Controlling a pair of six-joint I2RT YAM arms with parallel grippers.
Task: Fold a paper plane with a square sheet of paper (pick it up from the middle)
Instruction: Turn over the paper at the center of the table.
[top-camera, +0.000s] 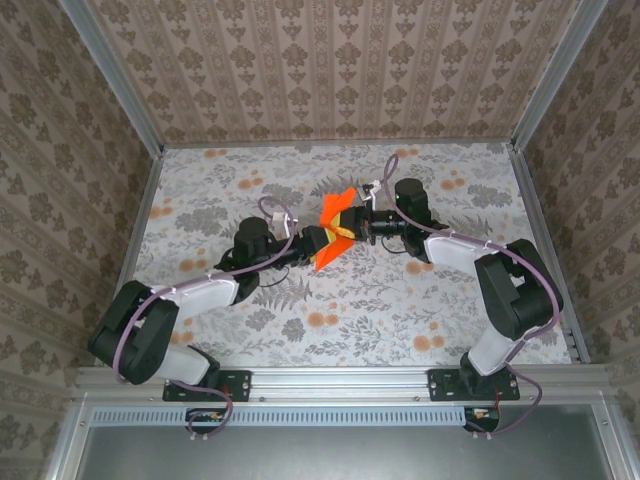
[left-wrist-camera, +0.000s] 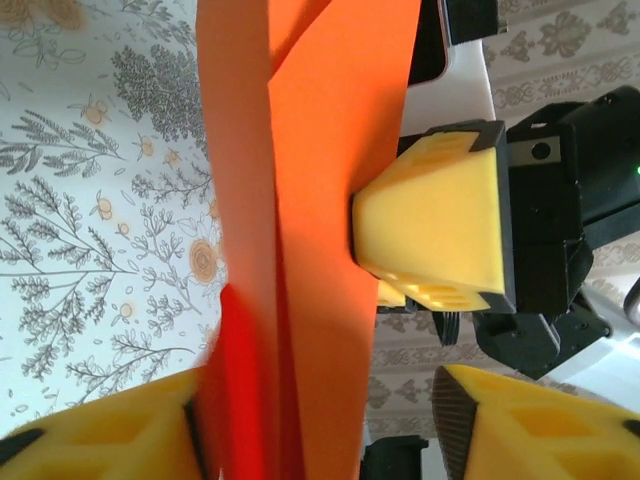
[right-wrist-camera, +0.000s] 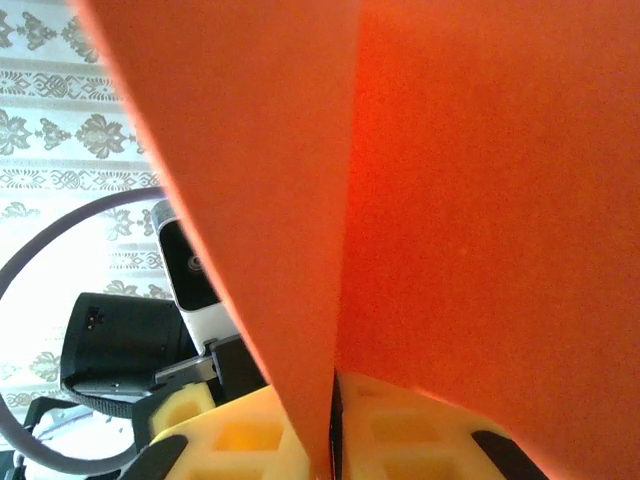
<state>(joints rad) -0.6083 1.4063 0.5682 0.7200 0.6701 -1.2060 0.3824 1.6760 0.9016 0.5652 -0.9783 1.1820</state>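
Orange sheet (right-wrist-camera: 450, 200), folded and held above the table (top-camera: 400, 310), sits clamped in my right gripper (right-wrist-camera: 330, 440), so my left gripper (left-wrist-camera: 315, 435), jaws apart around it, should close squarely on the crease.

Readable text overall: none that I can make out from here
square sheet of paper (top-camera: 336, 228): plain orange, no print on any face that shows (seen close up in both wrist views too)
table cover (top-camera: 300, 330): printed flowers and leaves, no lettering
wallpaper (top-camera: 330, 60): repeating ornament in stripes, no words or numbers
white camera housing (right-wrist-camera: 188, 262): no brand mark legible
arm casings (top-camera: 190, 298): any stickers or markings are too small to read
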